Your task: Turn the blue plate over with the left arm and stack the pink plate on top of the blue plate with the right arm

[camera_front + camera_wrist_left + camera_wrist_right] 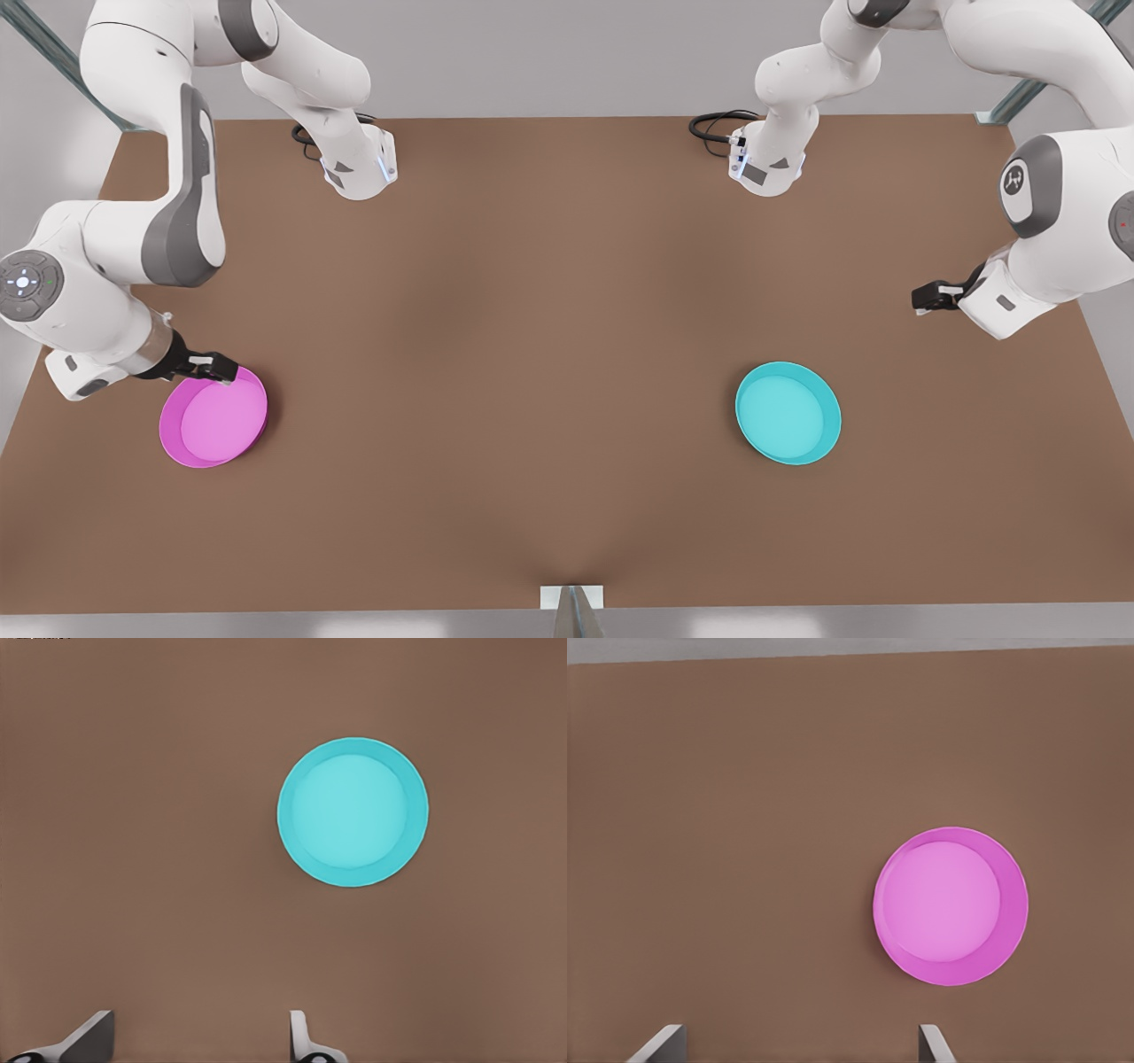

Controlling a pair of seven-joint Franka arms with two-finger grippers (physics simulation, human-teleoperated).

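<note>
Plates lie rim-up and well apart on the brown tabletop: the pink plate at the front view's left, the blue plate at its right. The right claw, fingers apart, hovers by the pink plate's edge. The left claw, fingers also spread, hangs above bare tabletop, apart from the blue plate.

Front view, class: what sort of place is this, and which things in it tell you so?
Probably a simulated robot test bench, not a home or kitchen. A bare brown table carries two white arms bolted to it, with just a pink plate and a blue plate laid out as props.
</note>
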